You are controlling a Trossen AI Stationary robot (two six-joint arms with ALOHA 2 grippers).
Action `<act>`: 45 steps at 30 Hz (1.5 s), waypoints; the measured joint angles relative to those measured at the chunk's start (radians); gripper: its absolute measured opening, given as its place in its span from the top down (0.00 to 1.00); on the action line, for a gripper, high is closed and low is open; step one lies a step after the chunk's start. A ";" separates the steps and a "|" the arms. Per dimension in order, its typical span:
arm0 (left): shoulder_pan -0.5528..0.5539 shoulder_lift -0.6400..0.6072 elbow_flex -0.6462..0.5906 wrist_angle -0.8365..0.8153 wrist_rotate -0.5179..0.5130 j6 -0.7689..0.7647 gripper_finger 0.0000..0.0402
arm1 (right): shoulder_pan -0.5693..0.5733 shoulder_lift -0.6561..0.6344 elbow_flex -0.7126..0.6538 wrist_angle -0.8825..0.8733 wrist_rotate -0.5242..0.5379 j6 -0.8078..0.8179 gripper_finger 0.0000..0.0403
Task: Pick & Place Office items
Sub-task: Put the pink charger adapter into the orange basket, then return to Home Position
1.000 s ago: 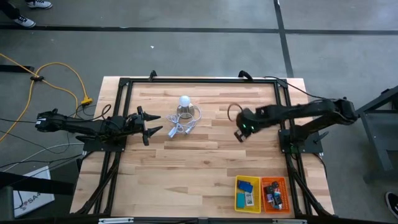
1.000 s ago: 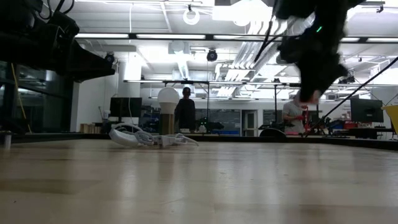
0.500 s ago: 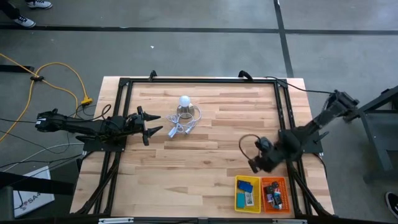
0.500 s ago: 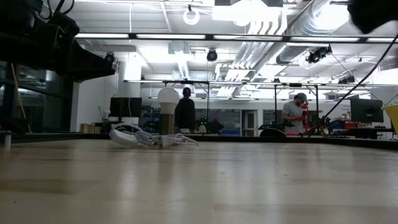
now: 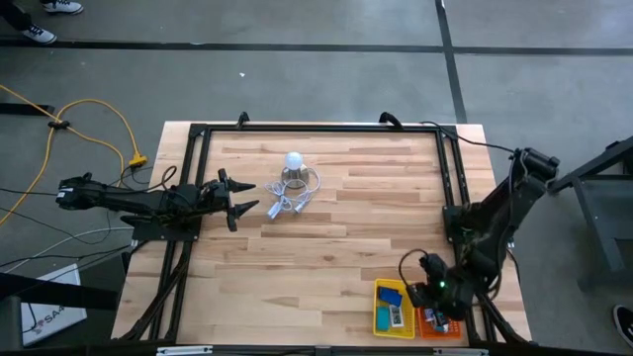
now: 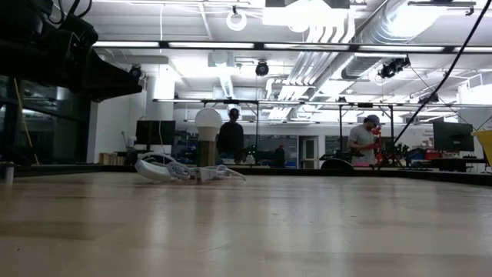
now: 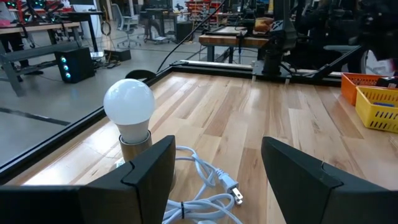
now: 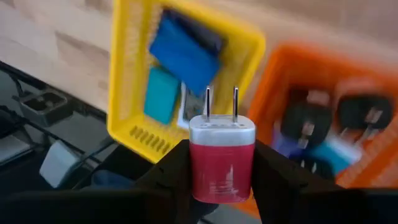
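Observation:
My right gripper (image 5: pixel 432 293) hangs over the two mesh trays at the table's near right corner, shut on a pink cube (image 8: pixel 222 158) that has a white cap and two metal prongs. Under it, the yellow tray (image 8: pixel 124 81) holds a blue block (image 8: pixel 183 53) and a teal piece (image 8: pixel 163 93). The orange tray (image 8: pixel 292 74) holds black pieces (image 8: pixel 305 121). My left gripper (image 5: pixel 237 198) waits open at the table's left side, pointing level at the bulb (image 7: pixel 129 106). My right gripper pinches the pink cube by two opposite sides (image 8: pixel 198 165) between its two fingers (image 8: pixel 171 168). The fingers slant down from above. The cube is lifted clear above the trays, its pronged white end pointing away from the gripper.
A white bulb on a brass-coloured base (image 5: pixel 293 160) with a looped white cord (image 5: pixel 287 203) stands on the far middle of the table, just in front of my left gripper. A black frame (image 5: pixel 316 129) runs around the table. People stand in the room beyond.
My right gripper has swung from the table's middle right toward the near right corner, carrying the pink cube, and now hangs over the trays. It has rolled about its own axis on the way. It has left the low view.

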 joint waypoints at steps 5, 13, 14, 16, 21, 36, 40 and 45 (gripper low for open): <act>0.000 0.000 0.000 0.000 0.000 0.000 0.43 | 0.057 0.059 0.000 0.068 0.004 0.098 0.70; 0.000 0.000 0.000 0.000 0.000 0.000 0.43 | 0.088 0.100 0.000 0.024 -0.026 0.150 0.70; 0.000 0.000 0.000 0.000 0.000 0.000 0.43 | 0.088 0.101 0.000 0.022 -0.038 0.156 0.70; 0.000 0.000 0.000 0.000 0.000 0.000 0.43 | 0.088 0.105 0.000 0.021 -0.057 0.173 0.69; 0.000 0.000 0.000 0.000 0.000 0.000 0.43 | 0.087 0.136 0.000 0.039 -0.110 0.196 0.69; 0.000 0.000 0.000 0.000 0.000 0.000 0.43 | 0.086 0.153 0.000 0.062 -0.092 0.195 0.61; 0.000 0.000 0.000 0.000 0.000 0.000 0.43 | 0.086 0.153 0.000 0.061 -0.072 0.191 0.61; 0.000 0.000 0.000 0.000 0.000 0.000 0.43 | 0.086 0.153 0.000 0.059 -0.072 0.191 0.60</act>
